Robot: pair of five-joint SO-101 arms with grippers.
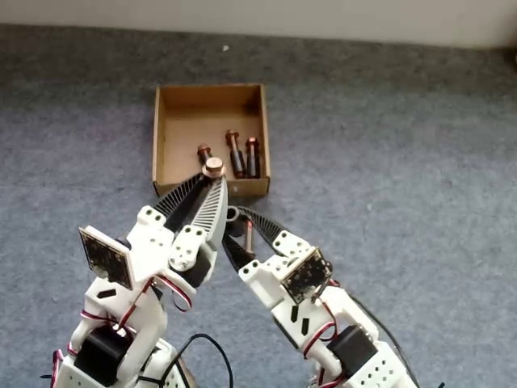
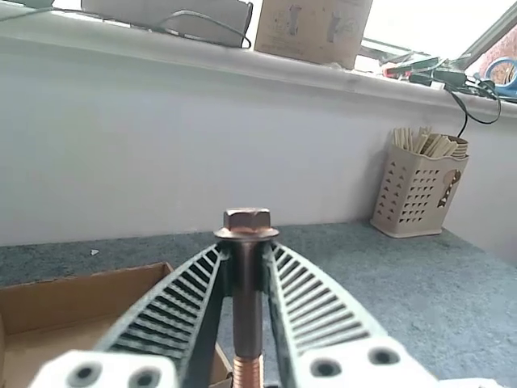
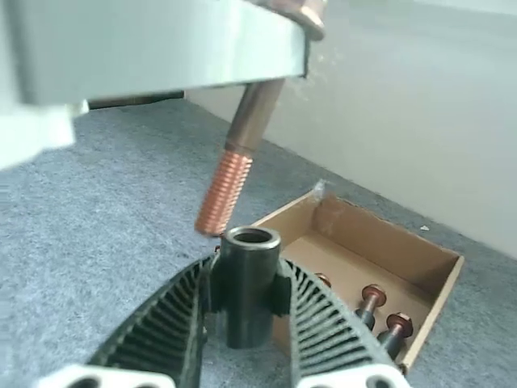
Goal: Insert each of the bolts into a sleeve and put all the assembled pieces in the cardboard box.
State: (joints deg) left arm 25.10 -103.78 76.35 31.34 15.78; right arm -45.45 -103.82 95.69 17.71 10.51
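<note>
My left gripper (image 2: 246,267) is shut on a copper bolt (image 2: 246,299), held head up; its head (image 1: 213,168) shows in the high view just in front of the cardboard box (image 1: 166,137). My right gripper (image 3: 245,295) is shut on a dark sleeve (image 3: 247,279) held upright with its bore open. The bolt's threaded tip (image 3: 224,194) hangs just above and beside the sleeve's mouth, close to its rim. In the high view the sleeve (image 1: 233,215) sits below the left gripper's fingers. Three assembled pieces (image 1: 239,153) lie in the box.
Grey carpet covers the table around the box. A pale wall rises behind it. A cream slotted holder (image 2: 418,190) with sticks stands far off by the wall. Both arm bases crowd the near edge in the high view.
</note>
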